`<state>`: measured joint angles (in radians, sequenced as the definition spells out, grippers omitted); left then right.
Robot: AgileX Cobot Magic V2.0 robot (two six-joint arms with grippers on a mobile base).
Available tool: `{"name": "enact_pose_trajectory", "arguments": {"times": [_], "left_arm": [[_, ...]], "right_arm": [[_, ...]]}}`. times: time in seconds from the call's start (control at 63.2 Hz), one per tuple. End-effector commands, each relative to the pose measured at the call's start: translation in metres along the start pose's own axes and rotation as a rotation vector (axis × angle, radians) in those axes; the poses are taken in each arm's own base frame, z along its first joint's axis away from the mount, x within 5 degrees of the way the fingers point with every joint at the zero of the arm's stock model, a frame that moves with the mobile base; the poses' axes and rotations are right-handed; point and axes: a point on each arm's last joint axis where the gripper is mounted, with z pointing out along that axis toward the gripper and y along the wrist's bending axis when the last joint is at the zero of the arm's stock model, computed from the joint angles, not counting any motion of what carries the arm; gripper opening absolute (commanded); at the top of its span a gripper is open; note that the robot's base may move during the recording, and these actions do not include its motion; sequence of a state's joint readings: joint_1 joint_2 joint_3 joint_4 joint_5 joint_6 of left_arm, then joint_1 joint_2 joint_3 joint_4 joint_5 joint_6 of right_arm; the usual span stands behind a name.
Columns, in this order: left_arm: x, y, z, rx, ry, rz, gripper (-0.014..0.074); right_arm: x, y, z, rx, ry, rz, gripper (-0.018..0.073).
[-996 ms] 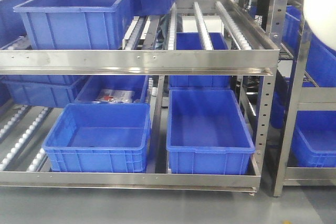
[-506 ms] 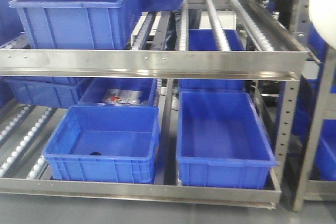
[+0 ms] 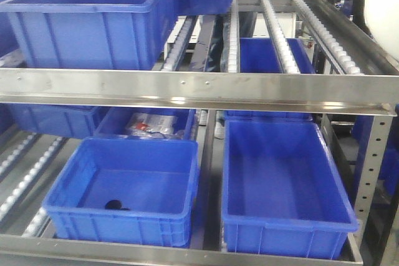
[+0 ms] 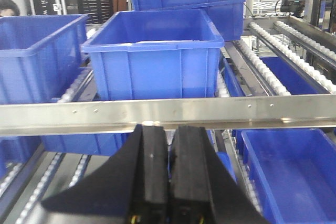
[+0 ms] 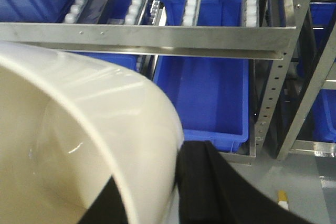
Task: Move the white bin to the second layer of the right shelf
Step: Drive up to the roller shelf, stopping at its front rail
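- A steel rack [image 3: 374, 154] of roller levels fills the scene. It is stocked with blue crates and stands on a grey floor [image 5: 299, 177].
- The white bin [image 5: 79, 145] is held in the air on the near side of the rack, not resting on any level. In the front view only a pale curve of it shows at the far right edge [image 3: 383, 4], about as high as the upper roller level.
- The right end effector [image 5: 155, 182] grips the bin's rim, with one black finger inside the wall and the other outside [image 5: 210, 182].
- Just beyond the rim runs the screwed steel front rail [image 5: 157, 38] of the right shelf second layer [image 3: 278, 42]. Its sloping tracks of white rollers lie bare on the right half.
- On the left half of that level sits a big blue crate [image 3: 93, 20], close behind the rail.
- Below the bare tracks a long blue crate [image 3: 283, 185] stands on the lower level.
- To its left is a squarer blue crate [image 3: 121, 191] with a small dark object [image 3: 114, 204] on its bottom.
- Behind that one, a further crate holds a clear packet [image 3: 146, 124].
- A perforated upright post [image 5: 270, 77] closes the rack's right end.
- The left end effector [image 4: 168, 171] hangs apart from the bin, below the rail in its own view. Its two black fingers are pressed together with nothing between them.
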<state>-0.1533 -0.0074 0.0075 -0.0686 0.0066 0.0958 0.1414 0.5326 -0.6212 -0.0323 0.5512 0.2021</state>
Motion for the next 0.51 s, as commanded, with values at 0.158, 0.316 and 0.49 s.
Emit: {"name": "enact_pose_trajectory", "arguments": {"times": [0.158, 0.316, 0.49], "left_arm": [[0.0026, 0.0005, -0.0005, -0.008, -0.067, -0.012, 0.0085], [0.0026, 0.0005, -0.0005, -0.008, -0.067, -0.012, 0.0085], [0.0026, 0.0005, -0.0005, -0.008, -0.067, -0.012, 0.0085]], "right_arm": [[-0.0170, 0.0024, -0.0047, -0.016, -0.121, -0.002, 0.0056], [-0.0170, 0.0024, -0.0047, -0.016, -0.121, -0.002, 0.0056], [-0.0170, 0.0024, -0.0047, -0.016, -0.121, -0.002, 0.0056]]}}
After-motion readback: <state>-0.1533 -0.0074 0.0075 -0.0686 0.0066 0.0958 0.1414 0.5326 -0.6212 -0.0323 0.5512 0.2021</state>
